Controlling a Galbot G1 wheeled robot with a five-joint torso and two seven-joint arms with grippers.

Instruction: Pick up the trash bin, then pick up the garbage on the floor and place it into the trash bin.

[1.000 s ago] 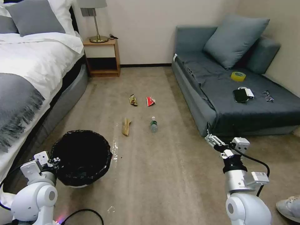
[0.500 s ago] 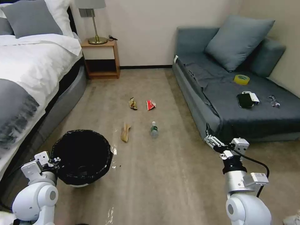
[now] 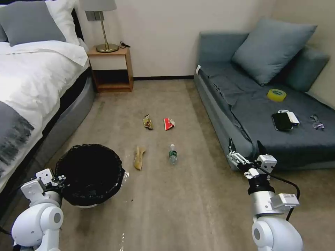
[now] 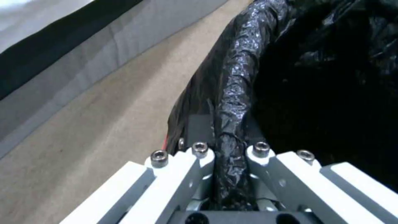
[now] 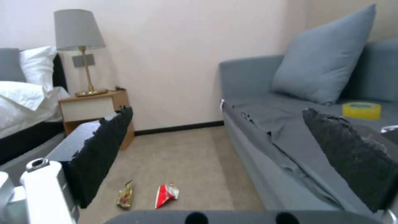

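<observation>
The trash bin (image 3: 90, 174) is held at its near left rim by the left gripper (image 3: 60, 180), low at the robot's left; in the left wrist view the two fingers (image 4: 199, 161) are seen clamped on the black-bagged rim (image 4: 232, 102), one inside and one outside. The bin sits just beside the grey bed base (image 3: 66, 118), with a narrow strip of carpet between them.

The right gripper (image 3: 244, 148) is held above the floor close to the sofa's front edge (image 3: 216, 118), its black pads (image 5: 104, 146) spread wide apart with nothing between them.

A broad lane of beige carpet (image 3: 181, 209) is left open between bed and sofa. In it the garbage is laid out: the tan peel scrap (image 3: 139, 157) nearest the bin, the small clear bottle (image 3: 172, 154) to its right, and farther off the gold-brown wrapper (image 3: 148, 122) and the red-white packet (image 3: 169, 123), each well apart from the others. Open floor is seen on all sides of them.

At the far wall a wooden nightstand (image 3: 111, 69) with a lamp (image 3: 101, 24) is placed. On the sofa a yellow tape roll (image 3: 276, 94), a black phone (image 3: 282, 121) and a grey cushion (image 3: 272, 48) are seen.
</observation>
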